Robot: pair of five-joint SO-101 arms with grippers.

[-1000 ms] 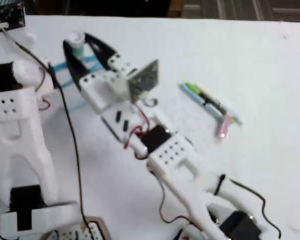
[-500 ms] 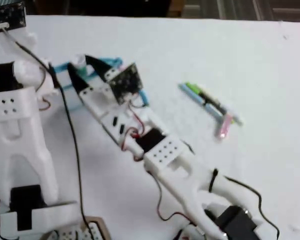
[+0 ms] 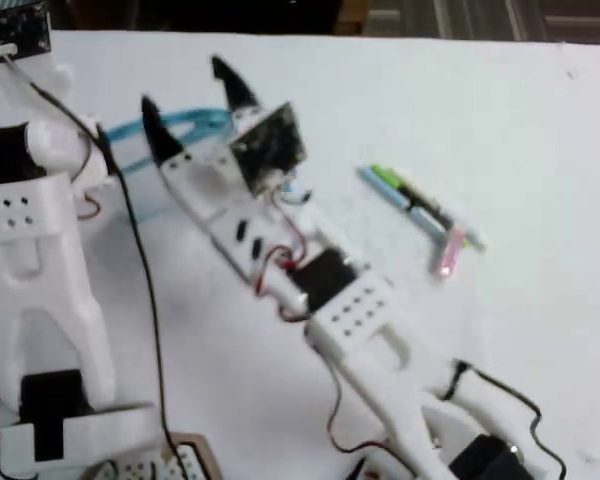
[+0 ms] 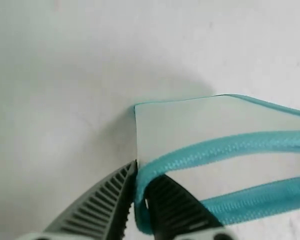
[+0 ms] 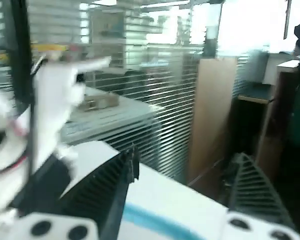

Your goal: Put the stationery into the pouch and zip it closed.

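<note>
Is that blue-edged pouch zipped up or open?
Open: on the pouch, the two teal zipper bands lie apart with a gap between.

Teal-edged translucent pouch (image 4: pixel 190 122), white table (image 3: pixel 500 110)

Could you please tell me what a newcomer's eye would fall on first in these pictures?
The right gripper stands out, its black fingers spread wide open over the clear pouch with the teal zipper, at the far left of the table. The left gripper is clamped on the zipper edge at the pouch's corner. To the right, a small bunch of coloured pens lies apart, not yet in the pouch.
</note>
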